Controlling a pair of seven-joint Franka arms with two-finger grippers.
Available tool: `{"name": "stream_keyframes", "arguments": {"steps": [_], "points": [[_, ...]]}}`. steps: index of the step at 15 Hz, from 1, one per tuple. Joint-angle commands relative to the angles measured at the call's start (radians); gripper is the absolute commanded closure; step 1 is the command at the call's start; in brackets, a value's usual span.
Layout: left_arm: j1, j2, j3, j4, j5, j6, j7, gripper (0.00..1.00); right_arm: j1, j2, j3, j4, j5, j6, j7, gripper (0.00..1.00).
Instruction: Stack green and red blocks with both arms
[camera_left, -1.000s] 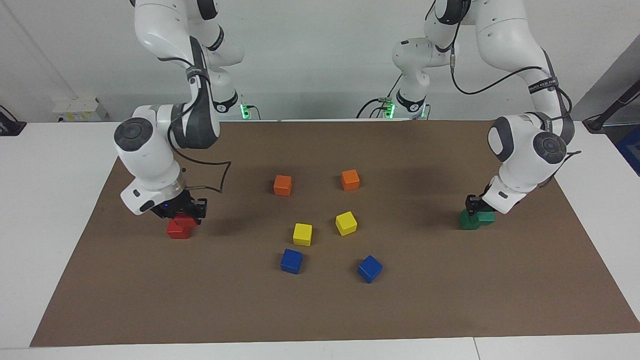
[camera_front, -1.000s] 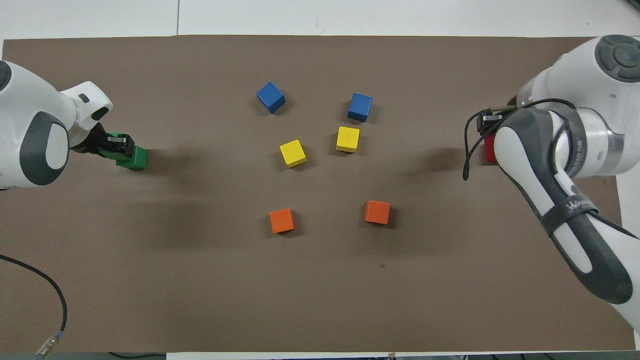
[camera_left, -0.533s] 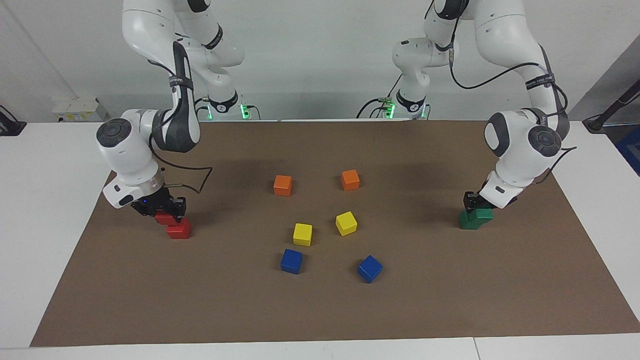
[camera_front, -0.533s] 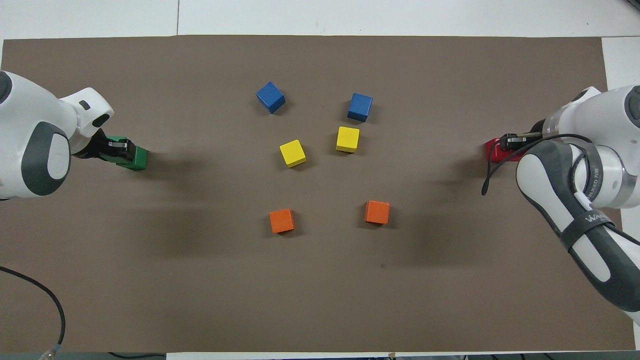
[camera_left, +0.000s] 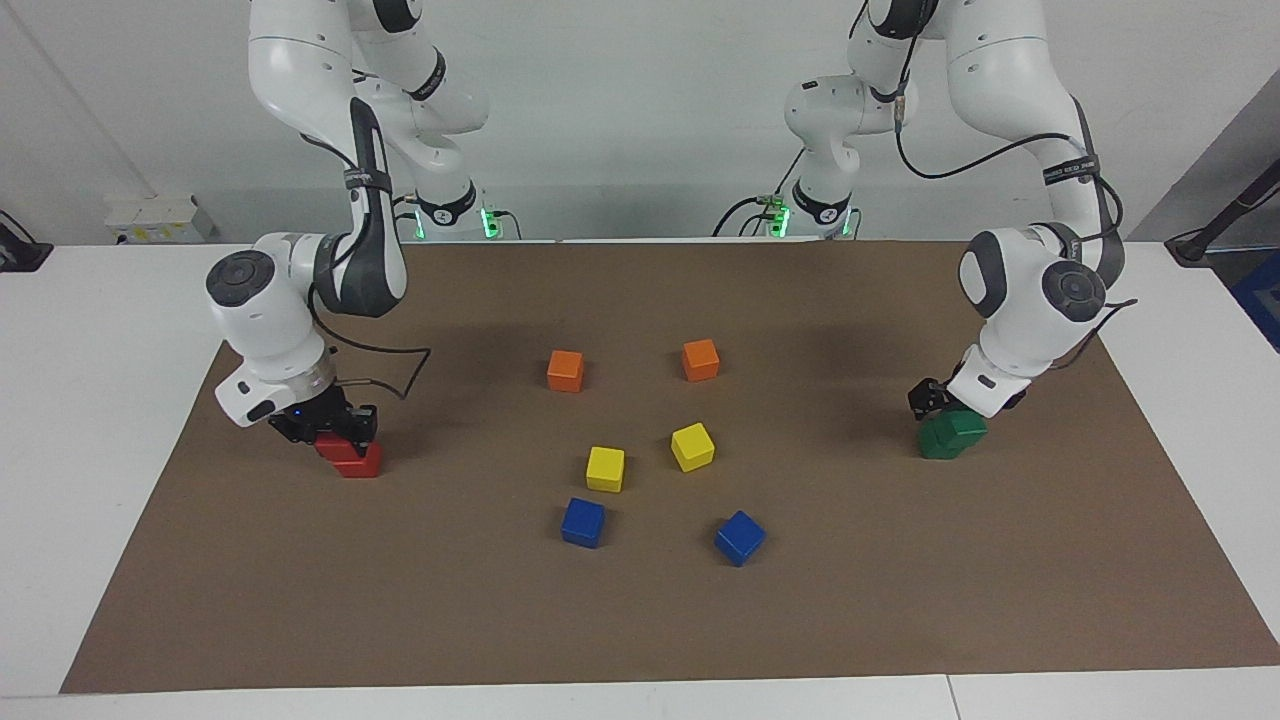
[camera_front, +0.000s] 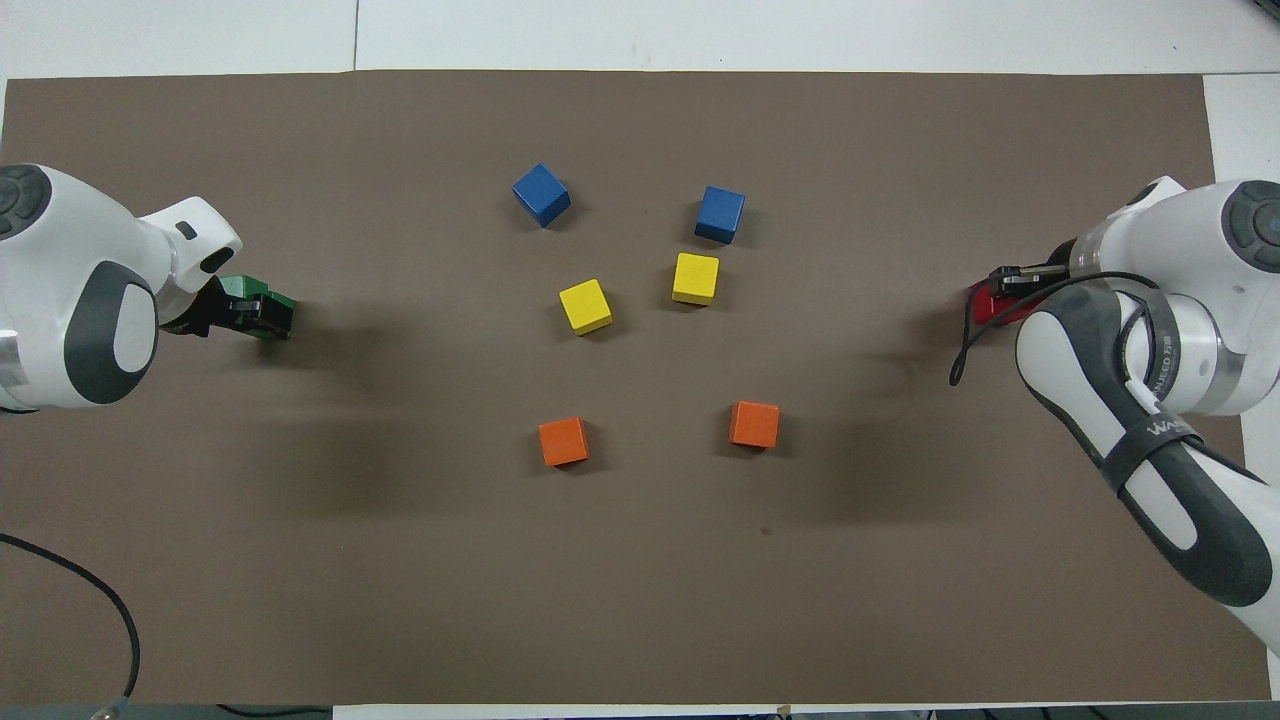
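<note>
In the facing view, the right hand (camera_left: 335, 428) is closed on the upper red block (camera_left: 338, 446), which sits on the lower red block (camera_left: 362, 462), shifted toward the robots. At the left arm's end of the worktop (camera_left: 640, 620), the left hand (camera_left: 932, 398) is on the upper green block (camera_left: 962, 427), above the lower green block (camera_left: 935, 442); I cannot tell its grip.

In the overhead view, the left hand (camera_front: 232, 308) covers the green blocks (camera_front: 270, 312). The right hand (camera_front: 1012, 284) covers the red blocks (camera_front: 985, 306).

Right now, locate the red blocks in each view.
Facing view: red blocks under the right claw, at the right arm's end of the table.
Overhead view: red blocks mostly hidden by that claw.
Shared landmark: the yellow cubes, mid-mat.
</note>
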Motion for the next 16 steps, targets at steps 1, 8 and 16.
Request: {"name": "stream_keyframes", "arguments": {"steps": [1,8,16], "points": [[0.001,-0.056,-0.001,-0.006,0.002,-0.012,0.003,0.00,0.002,0.011,0.010,-0.003,0.009,0.023,0.017,1.00],[-0.022,-0.168,-0.020,0.174,0.002,-0.358,-0.013,0.00,-0.003,0.010,0.010,-0.008,0.010,0.023,0.009,0.00],[-0.027,-0.328,-0.020,0.161,-0.011,-0.533,-0.091,0.00,0.008,-0.065,0.011,0.266,0.005,-0.412,0.009,0.00]]}}
